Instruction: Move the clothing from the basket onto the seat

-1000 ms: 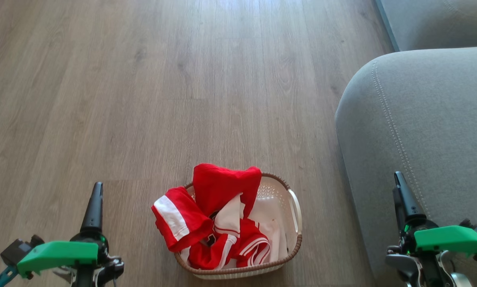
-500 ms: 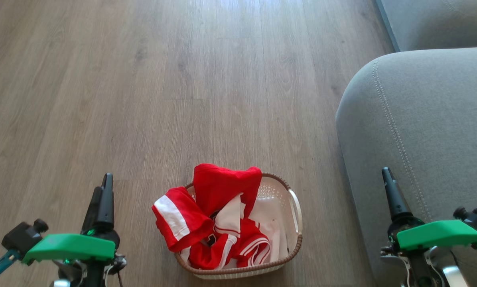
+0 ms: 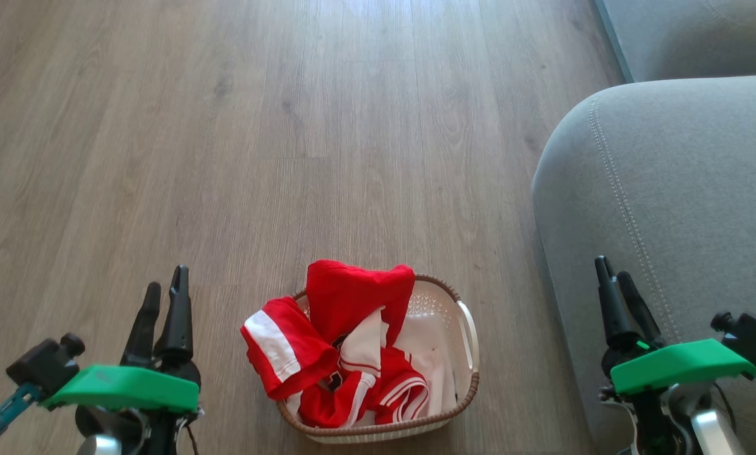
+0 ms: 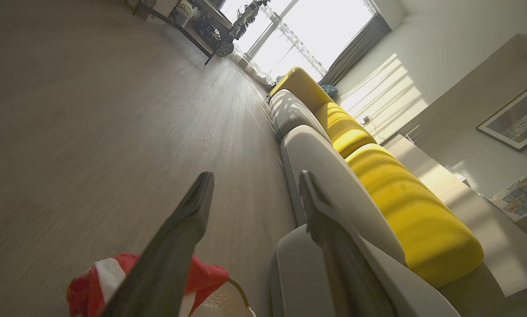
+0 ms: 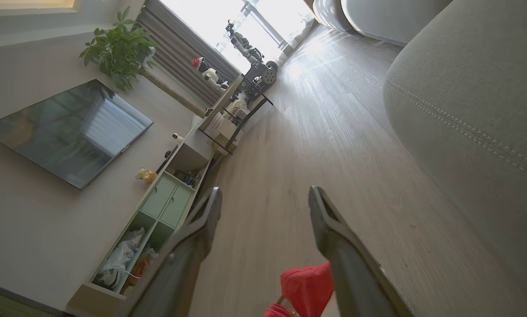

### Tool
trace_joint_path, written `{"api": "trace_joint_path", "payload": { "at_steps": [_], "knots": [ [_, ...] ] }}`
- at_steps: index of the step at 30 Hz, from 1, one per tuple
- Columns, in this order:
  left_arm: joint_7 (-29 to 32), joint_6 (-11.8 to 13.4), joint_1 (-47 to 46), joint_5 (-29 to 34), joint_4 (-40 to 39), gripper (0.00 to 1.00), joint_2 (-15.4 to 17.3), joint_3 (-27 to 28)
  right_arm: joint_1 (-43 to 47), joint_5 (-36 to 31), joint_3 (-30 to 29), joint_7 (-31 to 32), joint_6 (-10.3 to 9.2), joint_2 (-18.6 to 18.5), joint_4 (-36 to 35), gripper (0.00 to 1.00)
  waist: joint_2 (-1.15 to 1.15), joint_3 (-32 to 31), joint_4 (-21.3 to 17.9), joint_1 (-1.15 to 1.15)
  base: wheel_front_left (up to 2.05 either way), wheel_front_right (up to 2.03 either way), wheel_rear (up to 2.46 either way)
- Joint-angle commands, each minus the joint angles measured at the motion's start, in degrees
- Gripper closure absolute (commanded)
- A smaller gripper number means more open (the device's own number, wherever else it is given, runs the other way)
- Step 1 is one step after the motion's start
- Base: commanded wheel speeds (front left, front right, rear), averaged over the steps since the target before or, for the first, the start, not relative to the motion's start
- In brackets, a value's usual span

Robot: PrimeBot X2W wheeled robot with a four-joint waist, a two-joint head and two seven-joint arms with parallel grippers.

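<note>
Red clothing (image 3: 340,341) with white stripe trim is heaped in the cream basket (image 3: 463,392), which stands on the wooden floor at the bottom middle of the head view; one red piece hangs over the basket's left rim. The grey seat (image 3: 675,208) rises to the right of the basket. My left gripper (image 3: 166,284) hangs open over the floor left of the basket, holding nothing. My right gripper (image 3: 612,268) is open in front of the seat's edge, empty. The left wrist view catches the clothing (image 4: 91,286) low between the open fingers; the right wrist view shows a red piece (image 5: 305,286).
A second grey cushion (image 3: 694,31) sits at the top right. The left wrist view shows a row of grey and yellow sofa cushions (image 4: 404,211) running toward a bright window. The right wrist view shows a wall television (image 5: 65,132) and a low cabinet (image 5: 166,202) along the far wall.
Both grippers have drifted inward toward the basket and turned, so each now shows two separate fingers. The basket, clothing and seat have not moved.
</note>
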Motion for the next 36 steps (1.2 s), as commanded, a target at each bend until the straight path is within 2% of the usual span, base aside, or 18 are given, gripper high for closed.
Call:
{"api": "trace_joint_path", "payload": {
  "at_steps": [1, 36],
  "knots": [
    [-0.7, 0.1, -1.8, 1.7, -2.6, 0.00, 1.2, 0.7, -3.0, -1.6, 1.1, -0.9, 0.27, -0.7, -2.5, 0.00, 0.00, 0.0, 0.0, 0.00, 0.00, 0.00, 0.00],
    [-6.4, -0.1, -1.3, 25.9, -6.6, 0.00, 2.0, -1.8, -4.0, -23.1, 5.4, -6.6, 0.41, -1.1, -6.7, 0.00, 0.00, 0.0, -0.7, 0.00, 0.00, 0.00, 0.00]
  ]
}}
